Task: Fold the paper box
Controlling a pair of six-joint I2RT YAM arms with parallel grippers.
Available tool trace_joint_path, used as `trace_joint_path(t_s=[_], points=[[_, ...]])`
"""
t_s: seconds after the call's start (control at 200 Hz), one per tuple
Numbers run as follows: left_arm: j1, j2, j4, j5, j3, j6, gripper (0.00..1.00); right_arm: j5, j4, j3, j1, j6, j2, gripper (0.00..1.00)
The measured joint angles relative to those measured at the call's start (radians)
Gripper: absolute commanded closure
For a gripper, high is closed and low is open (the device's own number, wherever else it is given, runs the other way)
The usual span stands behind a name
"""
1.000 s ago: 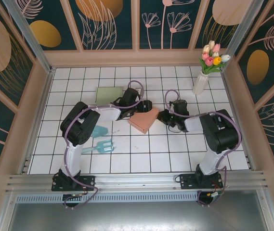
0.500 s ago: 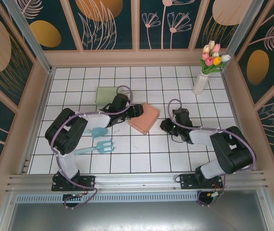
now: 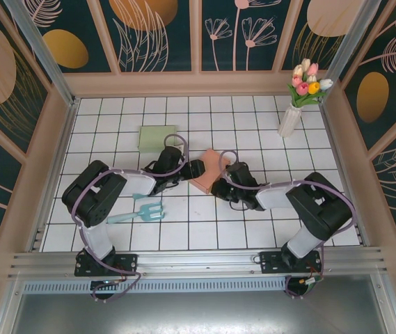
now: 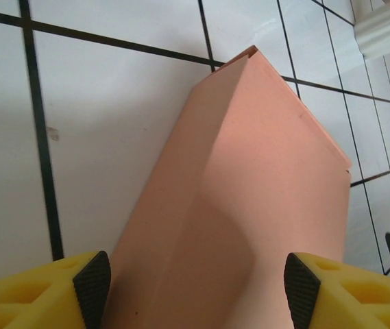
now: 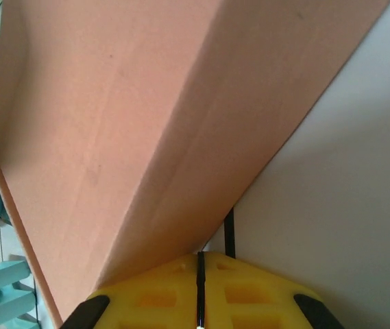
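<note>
The paper box [image 3: 210,167] is a flat pink carton lying on the white tiled table. My left gripper [image 3: 196,169] is at its left end. In the left wrist view the paper box [image 4: 249,205] stretches away between the black fingertips [image 4: 92,288], and the left gripper [image 4: 196,291] stands open astride it. My right gripper [image 3: 220,188] sits at the box's near right side. It [image 5: 200,274] is shut, its yellow tips pressed together right under the slanted edge of the paper box [image 5: 112,137], nothing between them.
A pale green flat sheet [image 3: 157,137] lies behind the left arm. A teal toy rake [image 3: 145,210] and a teal trowel [image 3: 142,189] lie near the left arm. A white vase of tulips [image 3: 291,118] stands at the back right. Walls ring the table.
My right gripper has swung left and come up against the box's near right side. The left gripper has moved from the box's far end to the box's left end, and the box has shifted slightly.
</note>
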Motion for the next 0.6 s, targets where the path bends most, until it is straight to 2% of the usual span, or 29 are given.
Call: trace_joint_path(t_s=[0.315,0.53,0.545,0.576,0.596], points=[[-0.021,0.011,0.034,-0.156,0.002,-0.021,0.29,0.069,0.075,0.018,0.051,0.145,0.045,0.89],[0.005,0.0,-0.052,-0.183,0.055,-0.026,0.27,0.178,0.029,0.008,0.103,0.125,-0.021,0.83],[0.007,-0.006,-0.062,-0.188,0.057,-0.026,0.26,0.19,0.016,0.006,0.106,0.117,-0.039,0.81],[0.011,-0.02,-0.084,-0.202,0.058,-0.025,0.26,0.211,-0.004,0.005,0.11,0.104,-0.071,0.66],[0.013,-0.03,-0.094,-0.211,0.058,-0.025,0.26,0.229,-0.023,0.005,0.111,0.085,-0.098,0.6]])
